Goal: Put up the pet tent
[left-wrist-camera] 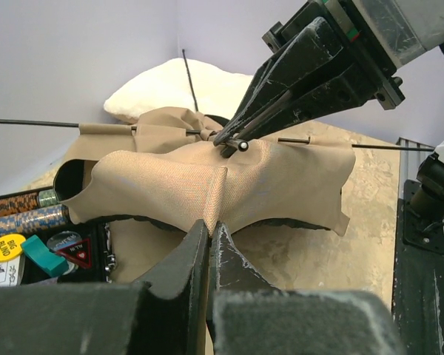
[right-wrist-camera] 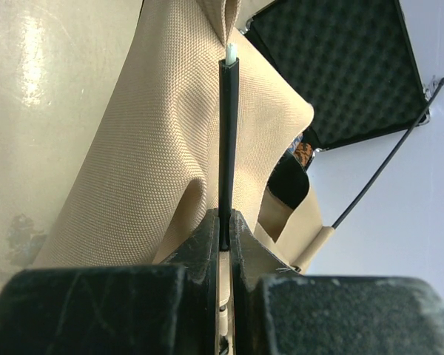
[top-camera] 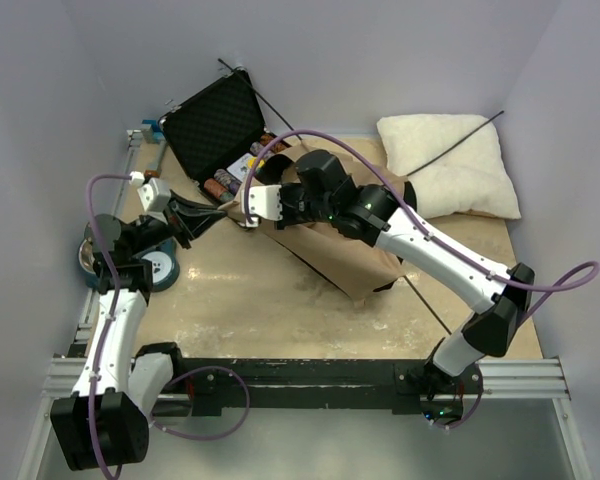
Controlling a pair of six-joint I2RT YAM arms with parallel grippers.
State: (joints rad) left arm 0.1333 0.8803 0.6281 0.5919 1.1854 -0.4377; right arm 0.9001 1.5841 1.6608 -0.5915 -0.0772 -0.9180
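Note:
The pet tent (top-camera: 345,245) lies as a crumpled heap of tan canvas in the middle of the table, with a dark edge underneath. My left gripper (left-wrist-camera: 211,224) is shut on a raised fold of the canvas at the tent's left end (top-camera: 223,210). My right gripper (right-wrist-camera: 223,222) is shut on a thin dark pole (right-wrist-camera: 227,148) with a white tip, held against the canvas (right-wrist-camera: 155,148). In the left wrist view the right gripper (left-wrist-camera: 233,140) comes down from above and the pole's tip (left-wrist-camera: 242,146) rests on the fabric just beyond my fold. Other thin poles (top-camera: 460,138) stick out of the tent.
A white fluffy pillow (top-camera: 450,165) lies at the back right, partly behind the tent. An open black hard case (top-camera: 215,125) with coloured chips (left-wrist-camera: 29,222) stands at the back left, close to both grippers. A round disc (top-camera: 158,268) sits by the left arm. Walls enclose three sides.

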